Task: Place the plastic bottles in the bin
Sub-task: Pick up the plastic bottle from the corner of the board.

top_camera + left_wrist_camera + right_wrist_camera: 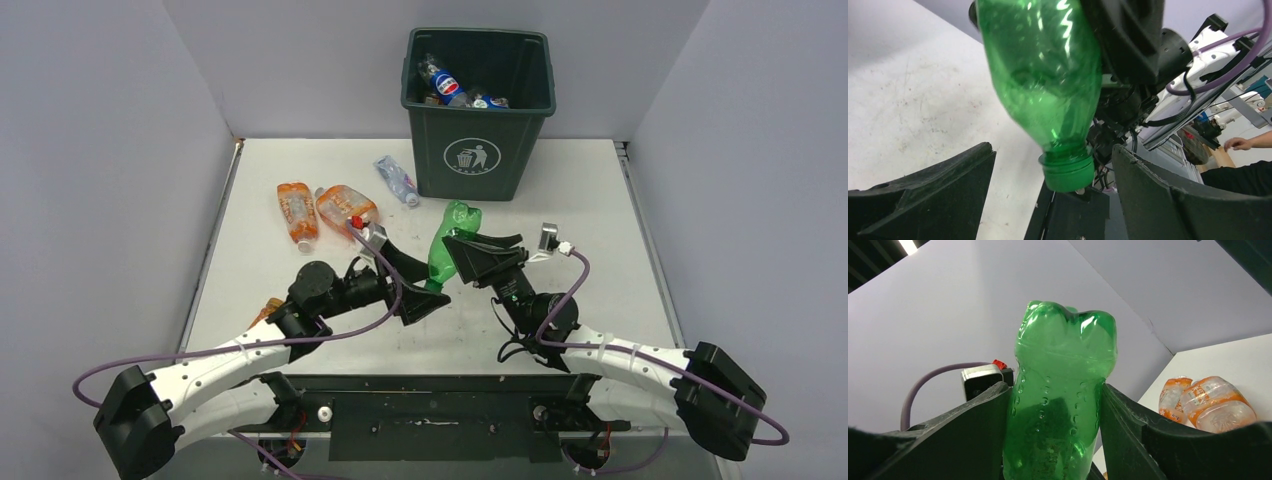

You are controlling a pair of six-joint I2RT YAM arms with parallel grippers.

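Your right fingers (963,435) clench the green bottle (453,243) cap-down above the worktop (600,220), near of the bin (478,160). Your left fingers (933,195) stand released either side of its cap, not touching. Close them on the bottle's neck, open the right fingers, carry the bottle high over the rim, then let go.

The left arm (230,355) reaches in from the near left and bends at the elbow. Its claw (428,290) points right, and both fingers (923,195) are spread wide and touch nothing. The right arm (620,355) folds back toward the middle with the wrist raised. Its claw (462,250) points left, its fingers (963,430) pressed against both sides of a green bottle (457,218).
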